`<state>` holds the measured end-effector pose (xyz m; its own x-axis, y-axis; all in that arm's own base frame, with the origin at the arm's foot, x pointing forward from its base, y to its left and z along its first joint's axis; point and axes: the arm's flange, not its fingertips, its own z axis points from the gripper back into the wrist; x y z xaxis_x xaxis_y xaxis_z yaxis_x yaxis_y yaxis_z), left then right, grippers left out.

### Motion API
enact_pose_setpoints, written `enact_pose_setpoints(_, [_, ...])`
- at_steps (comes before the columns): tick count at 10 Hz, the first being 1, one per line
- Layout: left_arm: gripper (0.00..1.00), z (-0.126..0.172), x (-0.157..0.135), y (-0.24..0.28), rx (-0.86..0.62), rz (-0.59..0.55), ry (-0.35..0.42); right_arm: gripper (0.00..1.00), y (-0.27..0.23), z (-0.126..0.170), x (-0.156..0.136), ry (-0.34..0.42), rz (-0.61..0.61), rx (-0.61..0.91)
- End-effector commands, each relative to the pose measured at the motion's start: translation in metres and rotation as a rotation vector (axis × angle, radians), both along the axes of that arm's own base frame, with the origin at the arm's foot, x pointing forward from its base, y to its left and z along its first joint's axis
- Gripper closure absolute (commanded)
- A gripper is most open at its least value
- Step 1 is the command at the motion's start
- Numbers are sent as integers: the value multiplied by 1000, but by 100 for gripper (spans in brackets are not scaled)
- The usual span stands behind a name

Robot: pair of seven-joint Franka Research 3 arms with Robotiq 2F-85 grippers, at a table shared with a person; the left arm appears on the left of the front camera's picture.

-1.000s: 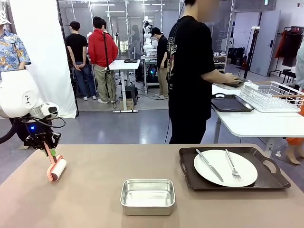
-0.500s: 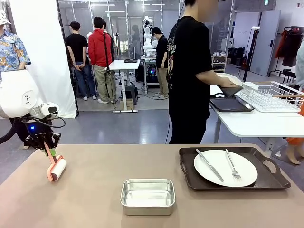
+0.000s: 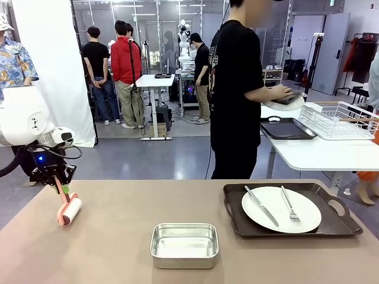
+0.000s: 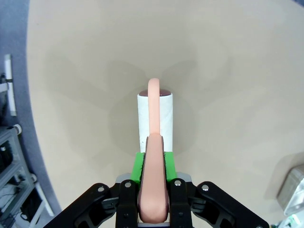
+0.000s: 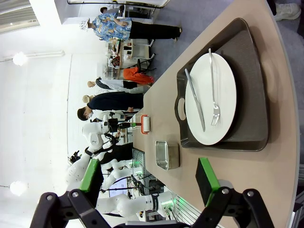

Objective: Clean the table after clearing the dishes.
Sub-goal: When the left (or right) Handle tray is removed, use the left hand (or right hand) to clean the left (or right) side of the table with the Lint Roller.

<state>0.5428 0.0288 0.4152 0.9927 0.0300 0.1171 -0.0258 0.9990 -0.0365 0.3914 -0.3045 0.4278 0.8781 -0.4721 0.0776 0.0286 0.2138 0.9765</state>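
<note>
The left pincer [image 3: 59, 188] is clamped tight on the pink handle of a lint roller [image 3: 69, 210], its green pads pressed against either side of the handle, while the right pincer [image 5: 147, 178] hangs above the right end of the scene with its jaws spread wide and nothing between them. The big beige-brown tabletop [image 3: 106, 248] stretches across in front of me. At its far side a person in a black shirt [image 3: 234, 89] is turned toward a smaller white table [image 3: 320, 155], both hands on a plate there, beside a wire rack [image 3: 337, 118] and a dark tray [image 3: 287, 128]. On the right part of the tabletop sits a dark handled tray [image 3: 331, 228] carrying a round white plate [image 3: 308, 220]. Near the front edge, about the middle, stands a small rectangular steel pan [image 3: 184, 244], apart from the tray. The roller's white drum is low at the tabletop's left edge, well apart from the pan; I cannot tell whether it touches the surface. A knife [image 3: 261, 206] and a fork [image 3: 289, 207] lie side by side on the plate.
</note>
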Motion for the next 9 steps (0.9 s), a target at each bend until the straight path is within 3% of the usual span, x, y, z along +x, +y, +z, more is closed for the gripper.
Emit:
enact_pose_setpoints(1, [79,30,-11,2,112,28,-56,0,1,3,-1,-3,0,-1])
enact_pose_setpoints(6, [79,125,-47,-6,168,33,-131,0,1,3,-1,-3,0,-1])
enact_pose_setpoints(9, [79,154,-72,-18,131,-7,-141,0,1,3,-1,-3,0,-1])
